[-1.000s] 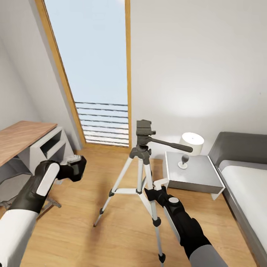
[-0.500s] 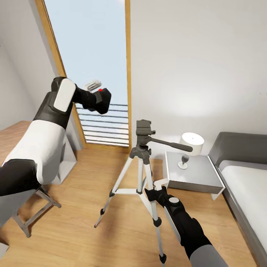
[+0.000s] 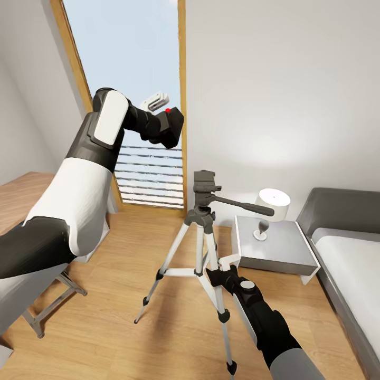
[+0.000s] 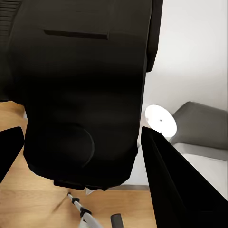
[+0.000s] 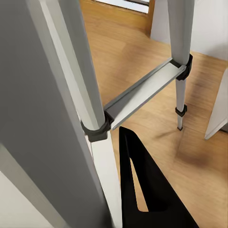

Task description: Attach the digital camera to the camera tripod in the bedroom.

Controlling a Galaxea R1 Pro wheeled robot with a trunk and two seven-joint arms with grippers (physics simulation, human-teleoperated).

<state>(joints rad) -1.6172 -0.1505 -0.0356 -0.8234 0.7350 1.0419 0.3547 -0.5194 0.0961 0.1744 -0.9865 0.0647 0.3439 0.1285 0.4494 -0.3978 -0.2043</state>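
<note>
I am holding the camera [image 3: 170,126] in my left gripper [image 3: 162,122], high above the tripod [image 3: 203,227]; my right gripper [image 3: 217,274] is gripping its leg.

The small black compact digital camera [image 3: 170,126] with a red spot on its top is hanging in the air in front of the tall window, tilted, above and to the left of the tripod's head in the head view. The tall camera tripod [image 3: 203,248], with silver metal legs, black joints and feet and a dark grey head, is standing upright on the light wood floor, legs spread, its long pan handle pointing right.
</note>
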